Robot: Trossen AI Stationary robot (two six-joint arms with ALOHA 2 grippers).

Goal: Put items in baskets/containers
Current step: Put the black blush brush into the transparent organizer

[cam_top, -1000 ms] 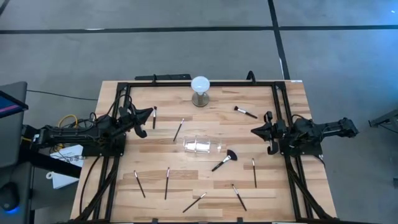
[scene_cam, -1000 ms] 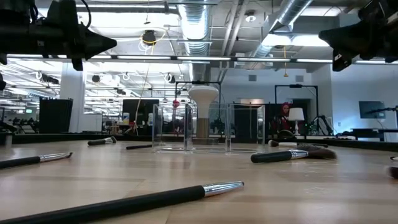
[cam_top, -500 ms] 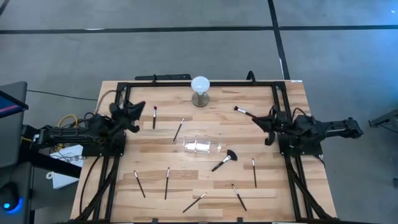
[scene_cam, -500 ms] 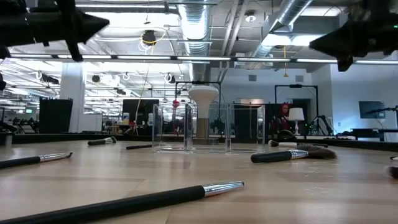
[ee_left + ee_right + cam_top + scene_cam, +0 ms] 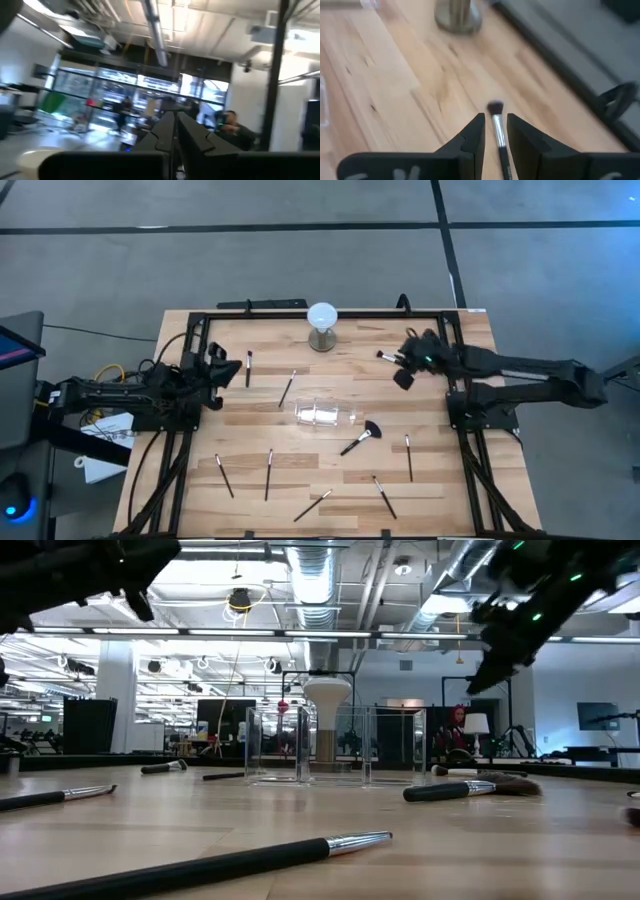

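Reaching out since a second ago, the right pincer (image 5: 403, 364) now hangs over a makeup brush (image 5: 499, 134) near the counter's (image 5: 470, 490) far right, fingers apart. Left pincer (image 5: 226, 368) rises, nearly closed. Other brushes lie around the clear holder (image 5: 322, 415).

Pale wooden plank table (image 5: 330, 470), clear glassy holder (image 5: 322, 415), matt black brush handle (image 5: 501, 145), brushed-metal lamp base (image 5: 456, 15)
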